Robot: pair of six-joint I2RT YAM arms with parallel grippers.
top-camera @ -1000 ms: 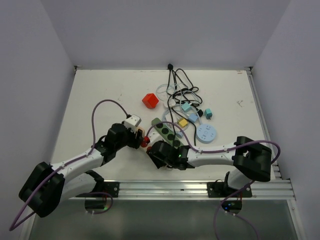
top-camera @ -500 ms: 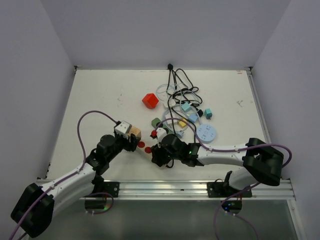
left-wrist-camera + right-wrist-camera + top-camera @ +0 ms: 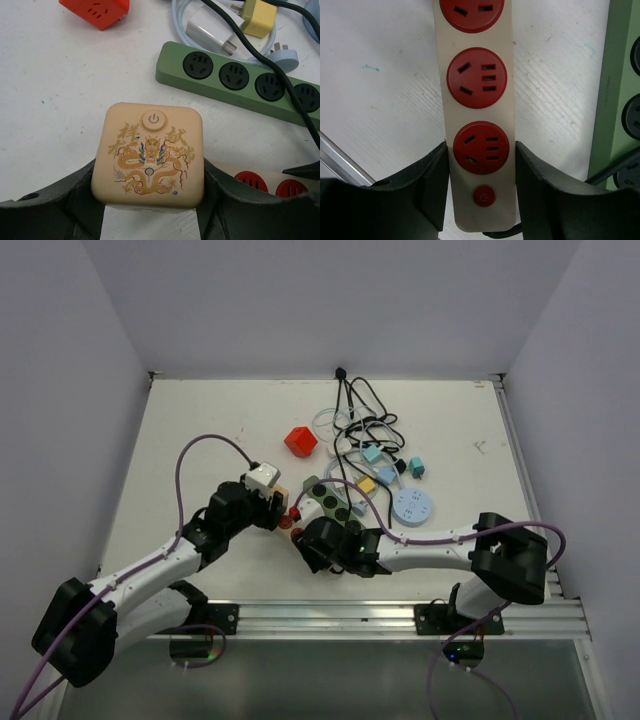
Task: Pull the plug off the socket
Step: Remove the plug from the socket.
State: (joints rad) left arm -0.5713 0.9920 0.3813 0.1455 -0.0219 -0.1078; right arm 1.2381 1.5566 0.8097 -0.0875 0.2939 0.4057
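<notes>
The plug is a beige cube [image 3: 150,155] with a gold dragon and a power button on top. My left gripper [image 3: 150,167] is shut on its two sides. It sits over the left end of a cream power strip [image 3: 265,182] with red sockets; I cannot tell whether its pins are seated. My right gripper [image 3: 480,150] is shut on that strip [image 3: 477,95] at the end with the red power button. From above, the cube [image 3: 279,502] and the strip [image 3: 293,517] lie between my left gripper [image 3: 276,506] and my right gripper [image 3: 306,530].
A green power strip [image 3: 335,502] with black sockets lies just right of the cream one. Behind it are a red cube adapter [image 3: 300,441], a tangle of black cables [image 3: 365,425], small coloured plugs and a round blue socket [image 3: 413,507].
Half a second ago both arms, the cube and the strip were nearer the front edge. They have moved back to about where they were a second ago. Both grips are unchanged.
</notes>
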